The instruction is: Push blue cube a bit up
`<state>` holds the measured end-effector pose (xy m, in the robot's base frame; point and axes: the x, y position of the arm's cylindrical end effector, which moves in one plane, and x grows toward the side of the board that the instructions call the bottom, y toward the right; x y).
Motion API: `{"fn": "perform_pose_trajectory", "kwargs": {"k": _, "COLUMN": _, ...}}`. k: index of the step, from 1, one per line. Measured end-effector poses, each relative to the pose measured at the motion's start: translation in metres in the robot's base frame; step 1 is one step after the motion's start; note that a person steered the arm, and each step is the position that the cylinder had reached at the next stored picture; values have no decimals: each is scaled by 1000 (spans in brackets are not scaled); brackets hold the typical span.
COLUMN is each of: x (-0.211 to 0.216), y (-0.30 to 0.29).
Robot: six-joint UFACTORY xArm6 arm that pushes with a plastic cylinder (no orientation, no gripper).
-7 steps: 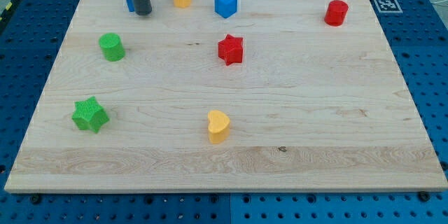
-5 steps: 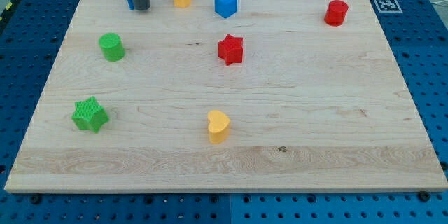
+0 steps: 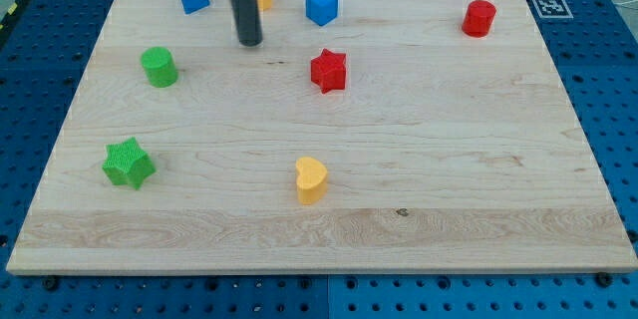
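Near the worktop (image 3: 558,159) top edge, blue cube (image 3: 321,6) is found up-right of my tip (image 3: 249,42), so getting underneath it is needed; no hand is fitted.

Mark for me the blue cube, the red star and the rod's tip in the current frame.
blue cube (image 3: 321,6): camera view, middle of its front faces.
red star (image 3: 328,70): camera view, centre of its top.
my tip (image 3: 249,43): camera view, the rod's very bottom end, left of and below the blue cube.
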<state>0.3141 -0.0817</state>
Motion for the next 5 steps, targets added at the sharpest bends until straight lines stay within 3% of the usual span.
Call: {"fn": "perform_pose_trajectory", "kwargs": {"k": 5, "x": -32, "y": 91}}
